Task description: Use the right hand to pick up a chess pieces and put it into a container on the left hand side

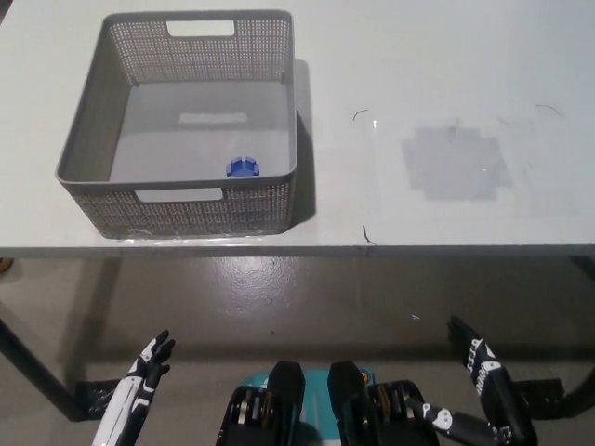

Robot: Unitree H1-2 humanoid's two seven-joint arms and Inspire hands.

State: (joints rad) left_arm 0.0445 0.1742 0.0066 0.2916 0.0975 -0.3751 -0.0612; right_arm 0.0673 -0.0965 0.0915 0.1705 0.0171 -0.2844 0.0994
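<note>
A blue chess piece (243,167) lies inside the grey mesh basket (85,139) on the left part of the white table, close to the basket's near wall. My black right hand (479,395) hangs below the table's front edge at the bottom right, open, fingers spread, holding nothing. My white left hand (139,386) rests low at the bottom left, also open and empty. Neither hand is near the basket.
The white table (418,84) carries a faint grey square patch (456,163) at its right middle. The table's front edge (372,247) runs across the picture; grey floor (279,297) lies below it.
</note>
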